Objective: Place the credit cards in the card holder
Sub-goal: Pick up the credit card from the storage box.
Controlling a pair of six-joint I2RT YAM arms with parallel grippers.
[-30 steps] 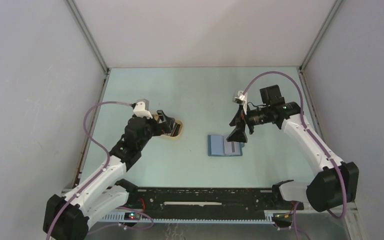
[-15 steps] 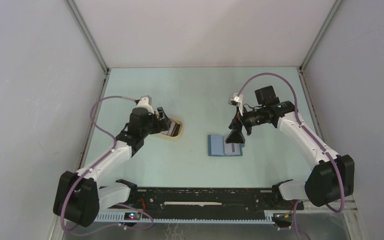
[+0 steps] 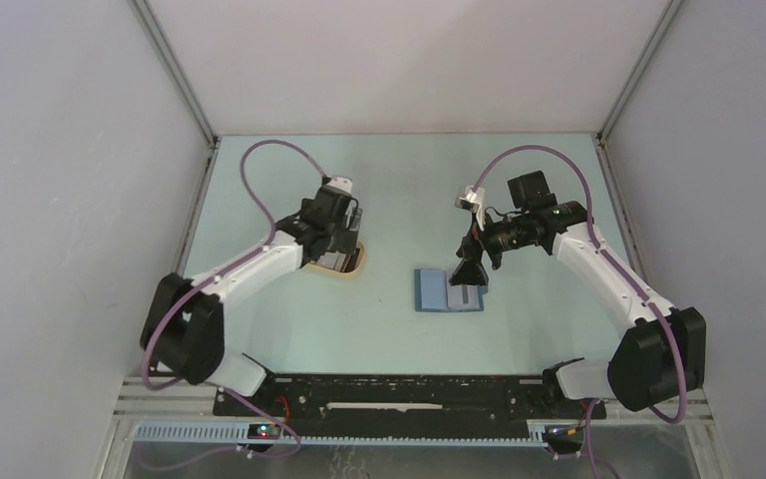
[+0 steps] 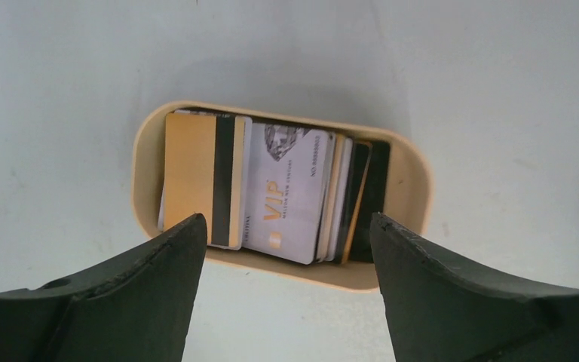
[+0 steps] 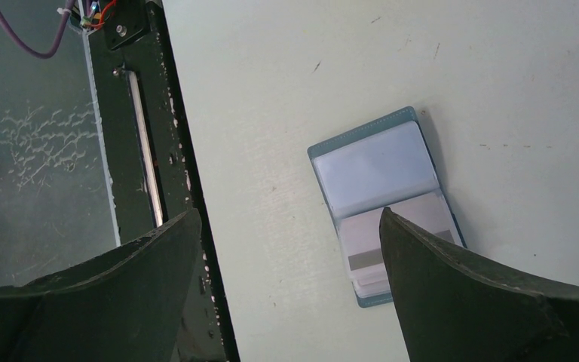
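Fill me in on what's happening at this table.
Two robot arms are loading cards into a wallet. The left gripper hangs open above the credit cards stacked in a tan oval tray, holding nothing yet. The right gripper, also open and empty, hangs over the card holder, which lies opened flat on the table. One card appears to sit in its pocket already; the rest are in the tray.
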